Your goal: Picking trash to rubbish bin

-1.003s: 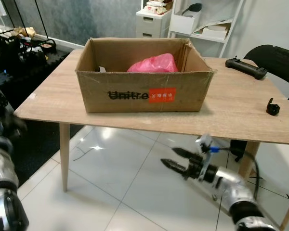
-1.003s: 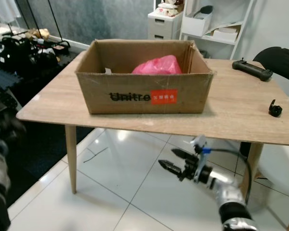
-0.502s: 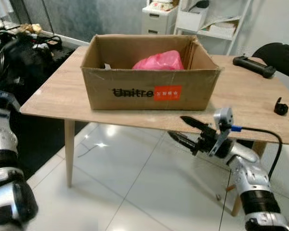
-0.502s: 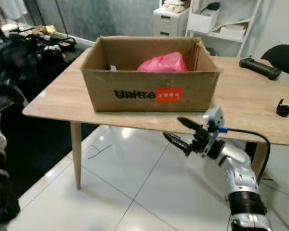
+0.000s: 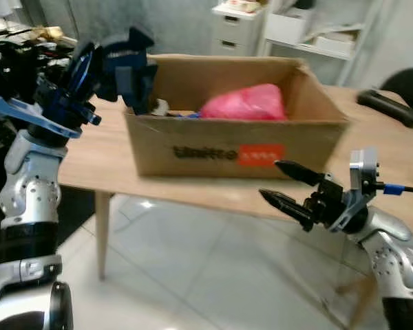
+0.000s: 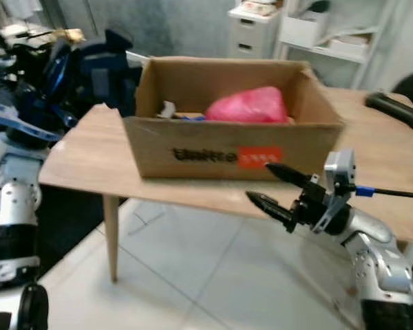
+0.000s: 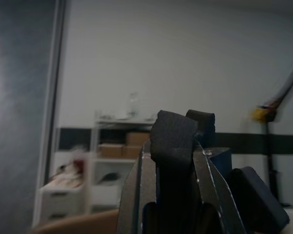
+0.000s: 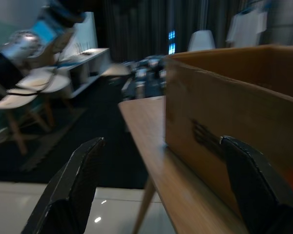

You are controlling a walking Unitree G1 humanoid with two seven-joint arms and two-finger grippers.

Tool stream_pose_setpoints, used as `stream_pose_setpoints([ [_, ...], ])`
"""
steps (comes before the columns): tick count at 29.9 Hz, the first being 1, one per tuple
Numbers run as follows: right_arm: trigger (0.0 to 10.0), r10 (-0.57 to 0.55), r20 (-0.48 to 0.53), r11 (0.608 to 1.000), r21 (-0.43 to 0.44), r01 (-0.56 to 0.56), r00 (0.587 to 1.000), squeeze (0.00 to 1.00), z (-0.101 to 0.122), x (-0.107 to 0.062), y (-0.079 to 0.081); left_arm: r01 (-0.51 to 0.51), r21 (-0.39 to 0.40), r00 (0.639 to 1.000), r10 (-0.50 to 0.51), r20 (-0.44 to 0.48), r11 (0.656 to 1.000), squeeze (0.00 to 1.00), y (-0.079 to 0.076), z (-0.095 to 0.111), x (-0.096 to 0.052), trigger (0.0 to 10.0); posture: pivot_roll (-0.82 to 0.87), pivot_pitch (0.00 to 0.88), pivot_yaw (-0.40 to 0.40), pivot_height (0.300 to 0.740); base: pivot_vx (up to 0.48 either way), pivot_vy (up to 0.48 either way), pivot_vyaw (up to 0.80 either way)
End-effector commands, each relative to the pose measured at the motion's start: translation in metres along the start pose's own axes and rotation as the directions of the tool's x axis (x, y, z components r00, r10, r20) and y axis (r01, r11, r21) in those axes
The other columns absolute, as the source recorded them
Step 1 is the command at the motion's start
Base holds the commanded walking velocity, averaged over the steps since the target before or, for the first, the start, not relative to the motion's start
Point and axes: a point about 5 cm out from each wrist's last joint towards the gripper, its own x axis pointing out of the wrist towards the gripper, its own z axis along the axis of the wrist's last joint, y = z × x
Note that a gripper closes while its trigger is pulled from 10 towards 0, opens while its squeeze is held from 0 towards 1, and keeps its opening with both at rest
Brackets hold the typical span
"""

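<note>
Trash, a dark blue crumpled piece, is clamped in the left pincer, raised beside the left end of the cardboard box, about level with its rim. In the left wrist view the two black fingers press together on the dark material, which bulges out above and beside them. The box stands on the wooden desk, printed with dark lettering and a red label on its front wall. Inside it lies a pink plastic bag, with some small scraps near the left inner corner.

The right pincer is held low in front of the desk edge, below the box's front right part, its two long black fingers spread apart with nothing between them. In the right wrist view the box's front wall and the desk edge show between the fingers.

A black handheld device lies on the desk well to the right of the box. White shelving stands behind the desk, and the floor is pale glossy tile.
</note>
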Motion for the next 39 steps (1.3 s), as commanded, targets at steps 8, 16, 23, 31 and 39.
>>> stream_pose_setpoints([
  [8,10.0,-0.021,-0.01,1.0,-0.017,0.02,1.0,0.0,0.013,-0.002,0.007,0.052,-0.066,0.997,-0.056,-0.06,0.996,0.0,-0.013,-0.008,0.005,10.0,-0.02,0.034,0.015,0.74,0.324,0.0,0.0],
  [16,10.0,0.195,0.117,0.978,-0.102,-0.184,0.974,0.0,0.069,0.004,0.046,0.269,-0.125,0.955,-0.282,-0.093,0.955,0.0,-0.041,-0.007,0.01,10.0,-0.03,0.028,0.018,0.74,0.0,0.0,0.0],
  [23,10.0,0.246,0.156,0.955,-0.205,-0.213,0.957,0.0,0.099,-0.002,0.059,0.369,-0.172,0.914,-0.39,-0.11,0.913,0.0,-0.057,-0.009,0.01,10.0,-0.05,0.024,0.02,0.74,0.0,0.0,0.0],
  [31,10.0,-0.181,0.081,0.921,-0.336,0.198,0.98,0.0,0.111,-0.024,0.012,0.375,-0.195,0.912,-0.398,-0.095,0.906,0.0,-0.063,-0.013,0.016,10.0,-0.07,0.043,0.024,0.74,0.0,0.0,0.0],
  [39,10.0,-0.39,-0.086,0.872,-0.353,0.338,0.917,0.0,0.092,-0.039,-0.015,0.363,-0.191,0.921,-0.382,-0.074,0.912,0.0,-0.066,-0.013,0.023,10.0,-0.07,0.049,0.027,0.74,0.0,0.0,0.0],
])
